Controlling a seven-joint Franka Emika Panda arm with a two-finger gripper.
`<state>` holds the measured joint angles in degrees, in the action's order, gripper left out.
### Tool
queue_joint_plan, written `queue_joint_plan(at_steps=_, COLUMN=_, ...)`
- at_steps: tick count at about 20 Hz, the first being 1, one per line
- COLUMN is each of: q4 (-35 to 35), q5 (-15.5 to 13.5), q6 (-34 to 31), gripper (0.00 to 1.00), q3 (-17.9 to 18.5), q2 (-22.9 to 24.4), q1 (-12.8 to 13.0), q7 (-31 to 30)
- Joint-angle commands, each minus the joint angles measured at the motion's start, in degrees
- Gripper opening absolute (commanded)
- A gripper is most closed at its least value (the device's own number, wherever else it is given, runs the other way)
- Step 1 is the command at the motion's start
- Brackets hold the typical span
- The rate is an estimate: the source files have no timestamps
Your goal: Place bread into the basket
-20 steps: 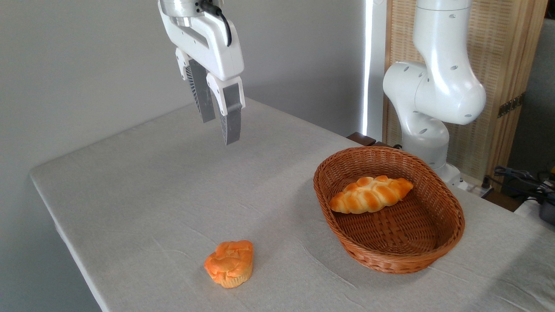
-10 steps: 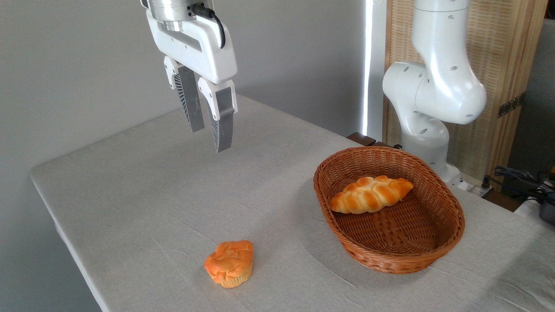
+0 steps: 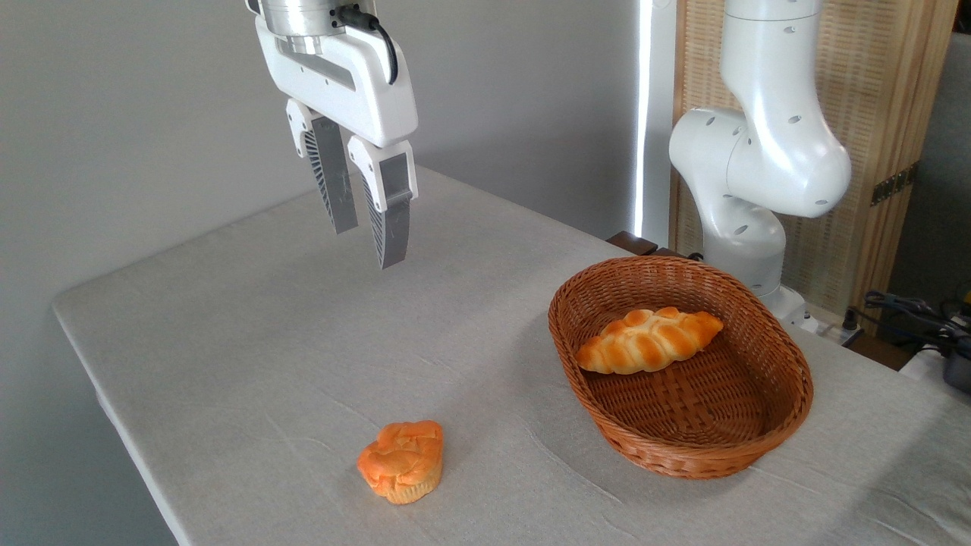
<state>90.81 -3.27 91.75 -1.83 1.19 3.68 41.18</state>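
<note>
Now hovering upper left w/ gripper (image 3: 369, 227) jaws fully open, empty, bread (image 3: 649, 340) already in basket (image 3: 781, 425) mid-right — risk: grabbing muffin-shaped bun (image 3: 402, 460) bottom center by mistake.

The basket (image 3: 680, 425), sitting near the right edge of the table (image 3: 250, 326), is showing a woven wicker wall in reddish brown with a slight sheen, and the bread (image 3: 649, 340) lying in it is showing a glossy golden crust with paler, matt creases. The table is wearing a grey matt cloth with fine wrinkles, and the bun (image 3: 402, 460) near its front edge is looking orange and cracked on top. The gripper (image 3: 369, 244) is showing smooth white plastic, a shiny metal collar, and grey ribbed fingers (image 3: 394, 220).
</note>
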Motion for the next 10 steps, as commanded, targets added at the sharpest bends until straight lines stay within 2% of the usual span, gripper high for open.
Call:
queue_joint_plan(at_steps=1, q4=-0.90, q5=0.54, q6=-0.34, gripper=1.00, q3=0.07, q2=-0.22, q1=-0.25, q7=-0.31)
queue_joint_plan(at_steps=10, q4=-0.99, q5=0.45, q6=-0.34, gripper=1.00, q3=1.39, q2=-0.04, q1=-0.25, q7=-0.84)
